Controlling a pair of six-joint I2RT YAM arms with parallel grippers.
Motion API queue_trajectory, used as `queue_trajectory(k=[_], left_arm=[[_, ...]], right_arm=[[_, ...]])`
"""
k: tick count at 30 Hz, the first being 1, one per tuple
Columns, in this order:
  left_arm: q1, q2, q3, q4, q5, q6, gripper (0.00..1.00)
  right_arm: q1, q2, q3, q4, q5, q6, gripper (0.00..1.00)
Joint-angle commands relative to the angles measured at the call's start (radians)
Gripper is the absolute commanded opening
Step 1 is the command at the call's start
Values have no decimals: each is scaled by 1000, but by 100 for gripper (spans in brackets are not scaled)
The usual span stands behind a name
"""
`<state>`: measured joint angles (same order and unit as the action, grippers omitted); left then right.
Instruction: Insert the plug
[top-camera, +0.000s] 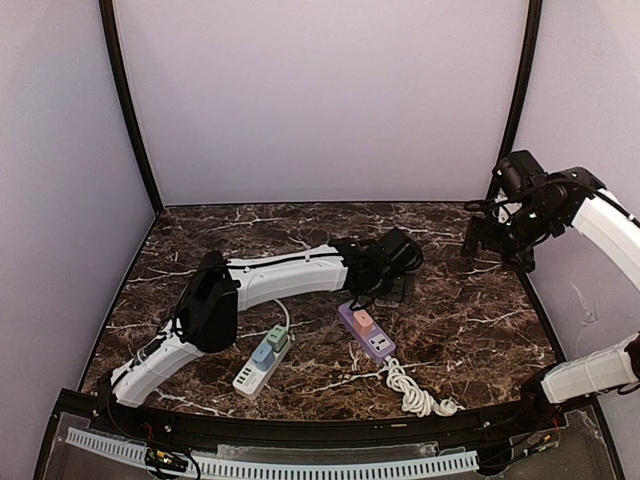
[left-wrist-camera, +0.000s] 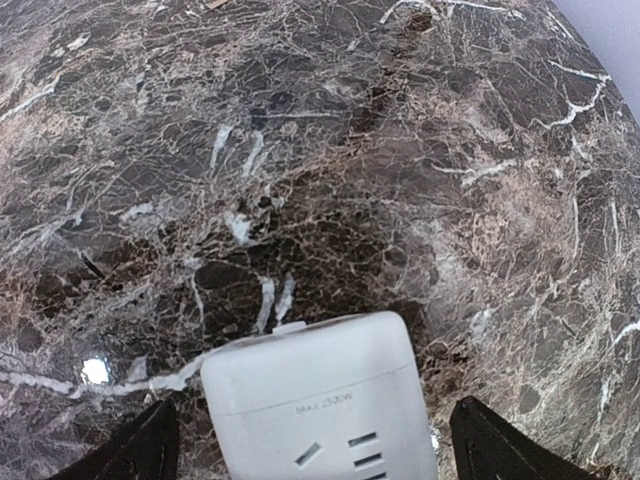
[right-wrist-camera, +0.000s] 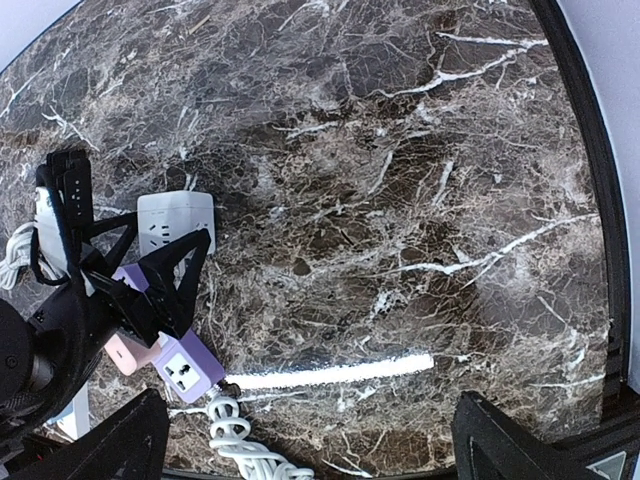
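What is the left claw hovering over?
The white plug adapter farthest back, under the left gripper; not the purple strip, nor the white one at front left.

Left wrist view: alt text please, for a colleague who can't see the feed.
A white plug adapter sits at the bottom centre, socket slots facing up, on a dark marble table. The left gripper is open, its two dark fingertips showing at the bottom corners, one on either side of the adapter and apart from it.
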<state>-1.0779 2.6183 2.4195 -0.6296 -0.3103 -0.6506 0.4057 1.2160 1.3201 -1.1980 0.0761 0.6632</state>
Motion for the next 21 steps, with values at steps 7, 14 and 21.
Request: queue_trajectory(k=[7, 14, 21], left_arm=[[-13, -8, 24, -62, -36, 14, 79], [-12, -27, 17, -124, -26, 145, 63], [20, -115, -144, -53, 174, 368, 63]], right_arm=[[1, -61, -39, -51, 22, 9, 98], [0, -67, -33, -53, 25, 12, 98], [1, -85, -50, -33, 4, 3, 98]])
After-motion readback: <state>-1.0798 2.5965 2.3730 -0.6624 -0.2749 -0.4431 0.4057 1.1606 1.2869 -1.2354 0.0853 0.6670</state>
